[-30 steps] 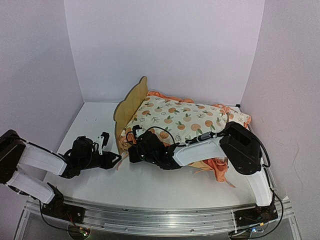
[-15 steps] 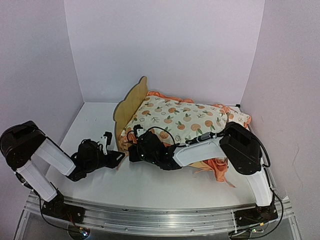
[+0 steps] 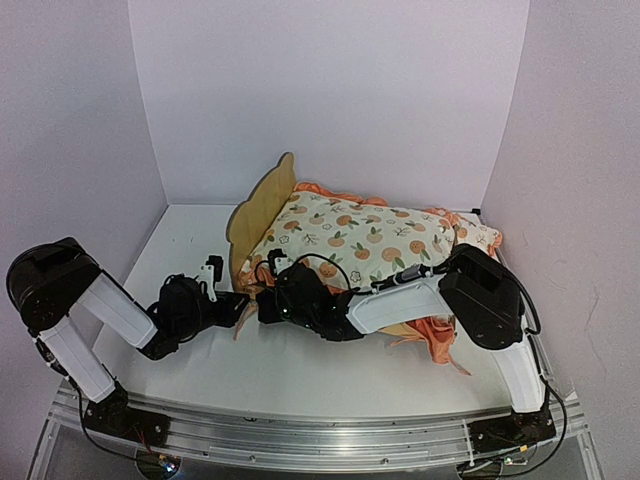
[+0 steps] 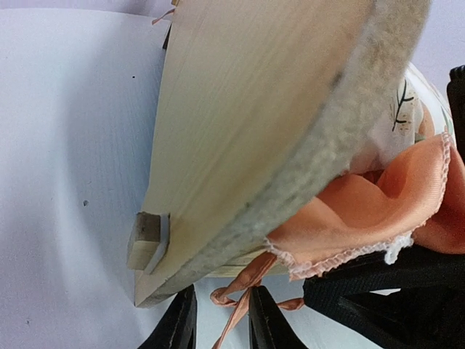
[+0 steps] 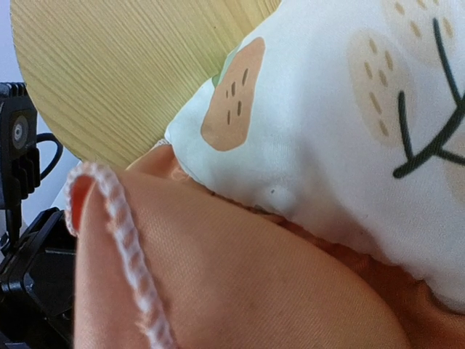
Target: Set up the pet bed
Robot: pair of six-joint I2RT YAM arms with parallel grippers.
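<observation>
Now the left pincer [image 3: 236,306] has slid across the desk [image 3: 290,375] to the near corner of the pet bed [image 3: 262,200], which stands mid-desk under the fruit-print cushion [image 3: 365,238]. Its jaws have narrowed around a dangling orange ribbon [image 4: 243,280] but still show a gap. The right pincer [image 3: 268,300] is pressed together at the cushion's ruffle; whether it grips fabric is hidden. Tucking the ribbon away likely comes next.

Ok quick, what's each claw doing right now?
The left gripper: slightly open, orange ribbon in the gap.
The right gripper: shut, against the orange ruffle; whether it grips it cannot be told.
</observation>
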